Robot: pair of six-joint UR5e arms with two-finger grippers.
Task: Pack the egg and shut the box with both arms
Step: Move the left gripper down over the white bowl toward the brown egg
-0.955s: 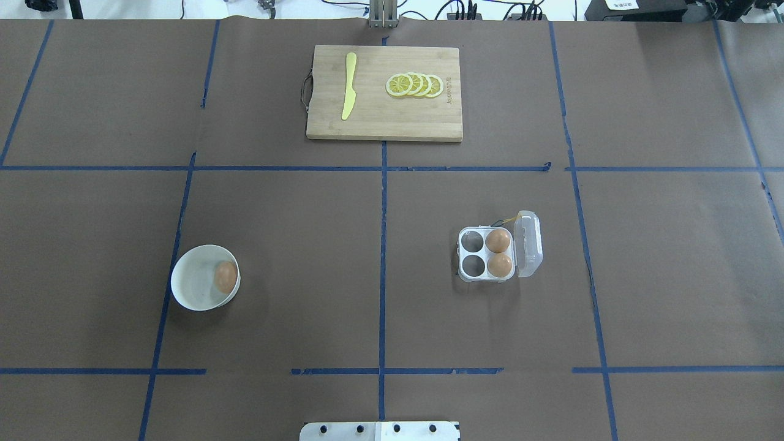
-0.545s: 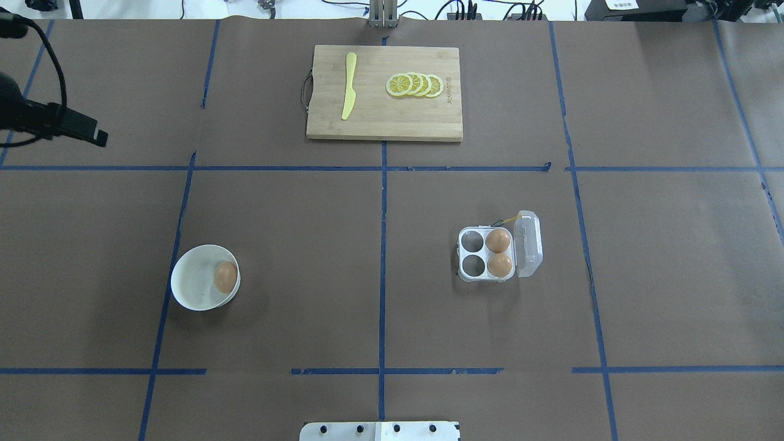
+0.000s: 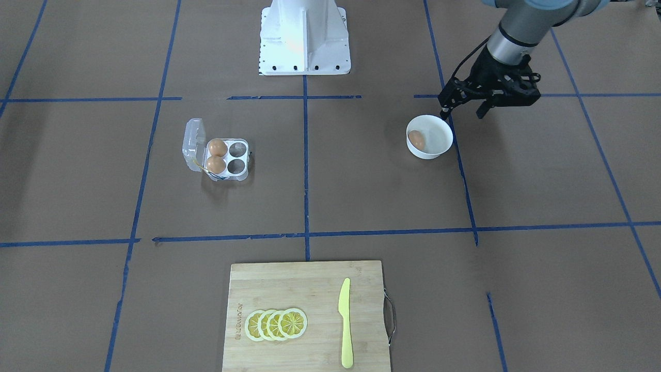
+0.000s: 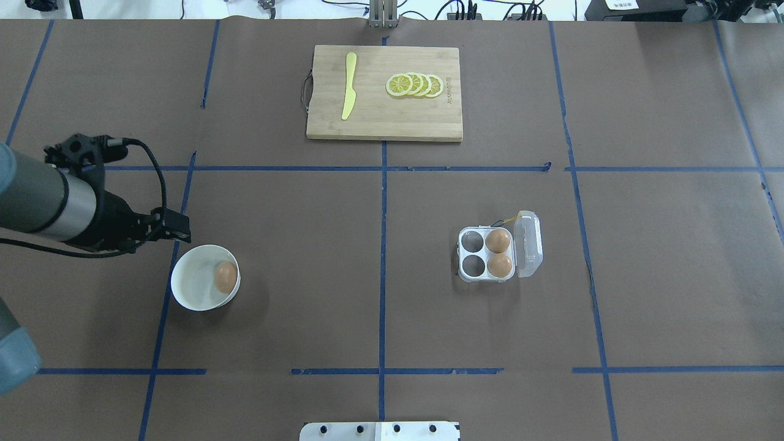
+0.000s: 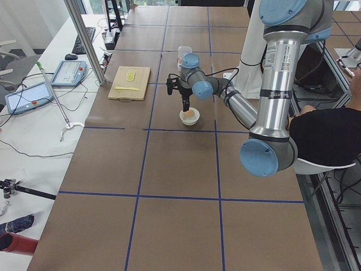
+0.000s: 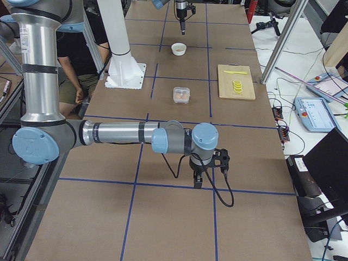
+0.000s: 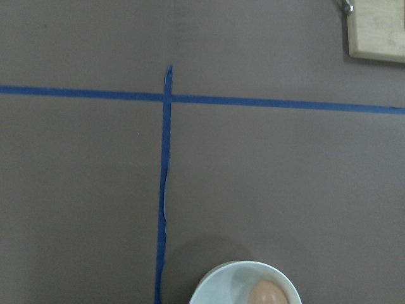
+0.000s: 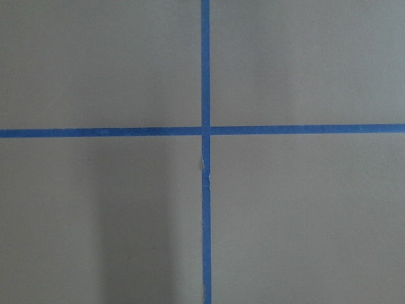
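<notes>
A: Egg lies in the white bowl, against the wall on the box side. Left gripper hovers near the bowl's rim, not over the egg. Fingers apart, nothing held.
B: Risk?
A: The egg sits off-centre. A finger could strike the rim and tip the bowl, or over-squeeze and crack the shell.
B: Box?
A: Well apart across the surface, lid open, two cells free. Right gripper: fingers apart.
</notes>
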